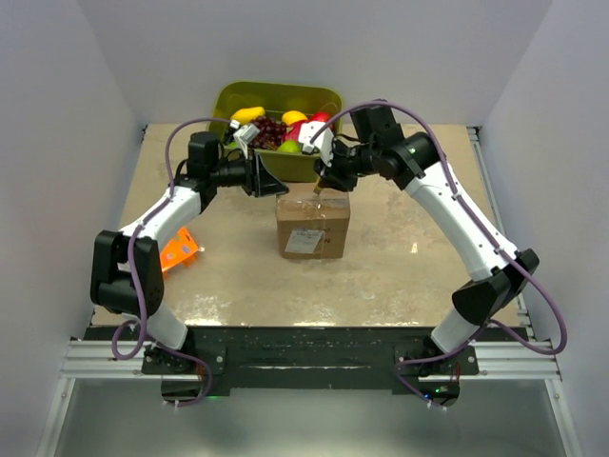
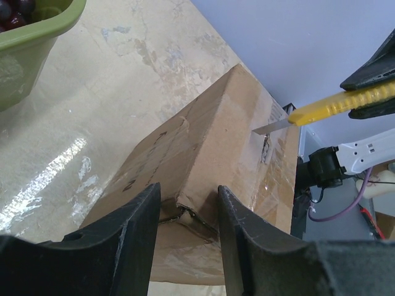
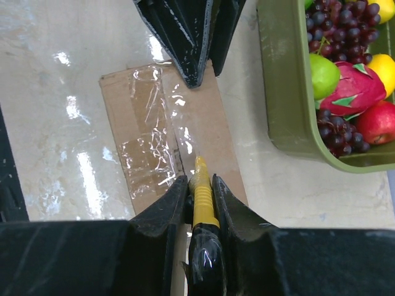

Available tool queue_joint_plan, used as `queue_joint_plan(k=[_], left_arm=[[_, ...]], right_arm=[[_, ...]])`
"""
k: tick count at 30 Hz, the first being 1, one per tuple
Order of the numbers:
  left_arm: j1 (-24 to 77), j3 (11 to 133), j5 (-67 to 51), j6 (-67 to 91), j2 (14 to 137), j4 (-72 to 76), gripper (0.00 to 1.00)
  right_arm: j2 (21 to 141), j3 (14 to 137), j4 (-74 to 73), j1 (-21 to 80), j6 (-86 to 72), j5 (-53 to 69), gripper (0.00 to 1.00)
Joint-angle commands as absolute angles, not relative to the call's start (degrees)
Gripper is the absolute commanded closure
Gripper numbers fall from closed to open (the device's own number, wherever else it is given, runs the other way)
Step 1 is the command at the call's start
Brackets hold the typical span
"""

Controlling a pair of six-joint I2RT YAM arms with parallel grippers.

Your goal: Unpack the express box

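Bending inward, both arms met over the express box (image 1: 314, 228) at the table's (image 1: 409, 276) middle; the left gripper (image 2: 187, 206), part open, rested against its top edge, the right gripper (image 3: 200, 185) clamped a yellow box cutter (image 3: 202, 200), blade touching the box top.

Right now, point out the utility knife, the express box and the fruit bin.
utility knife (image 2: 336, 103): left wrist view, on the yellow handle.
express box (image 1: 328, 227): top external view, on bare cardboard beside the white label.
fruit bin (image 3: 281, 92): right wrist view, on the olive side wall.
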State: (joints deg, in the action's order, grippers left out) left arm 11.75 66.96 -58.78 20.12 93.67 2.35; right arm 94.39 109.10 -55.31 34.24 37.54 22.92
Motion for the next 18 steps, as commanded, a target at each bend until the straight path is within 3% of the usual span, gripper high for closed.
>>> queue_joint_plan(k=[1, 18], left_arm=[[11.9, 66.4, -55.8, 16.2, 96.5, -2.5, 0.55], [12.0, 65.7, -56.2, 16.1, 95.8, -2.8, 0.55]], right_arm=[[93.7, 112.2, -55.8, 34.0, 36.2, 29.1, 1.0], [95.1, 111.1, -54.1, 33.9, 34.5, 28.0, 1.0]])
